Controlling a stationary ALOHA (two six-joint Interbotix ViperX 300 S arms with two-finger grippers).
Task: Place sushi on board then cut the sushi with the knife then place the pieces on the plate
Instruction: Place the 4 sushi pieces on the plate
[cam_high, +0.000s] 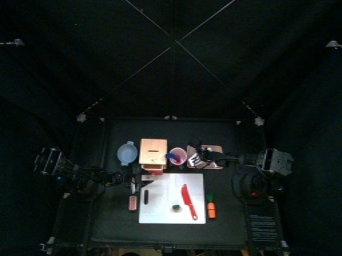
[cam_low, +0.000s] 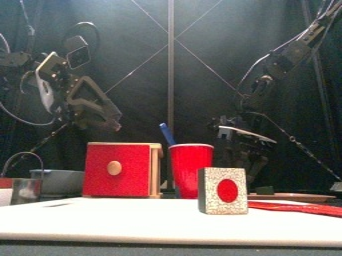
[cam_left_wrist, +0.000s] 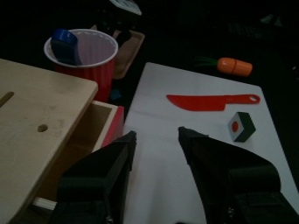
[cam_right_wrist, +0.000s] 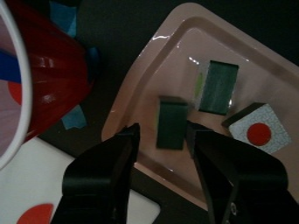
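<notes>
On the white board (cam_high: 167, 190) lie a red knife (cam_high: 187, 197) and one sushi piece (cam_high: 175, 208); the piece stands on edge with its red-centred white face (cam_low: 223, 190) to the front. The pink tray (cam_right_wrist: 187, 35) holds two dark green pieces (cam_right_wrist: 174, 122) (cam_right_wrist: 219, 85) and a third showing a red centre (cam_right_wrist: 260, 129). My right gripper (cam_right_wrist: 163, 140) hovers open over the tray, its jaws on either side of the nearer green piece. Empty and open, my left gripper (cam_left_wrist: 155, 144) hangs over the board's left part, next to the wooden box (cam_left_wrist: 41, 122). The knife (cam_left_wrist: 211, 102) and board piece (cam_left_wrist: 243, 125) lie beyond it.
A red cup (cam_high: 178, 155) with a blue knife (cam_low: 166, 133) stands between the wooden box (cam_high: 152, 151) and the tray (cam_high: 207, 155). A blue-grey bowl (cam_high: 127, 153) sits left of the box. An orange toy (cam_high: 211, 208) lies right of the board, a reddish toy (cam_high: 132, 201) left of it.
</notes>
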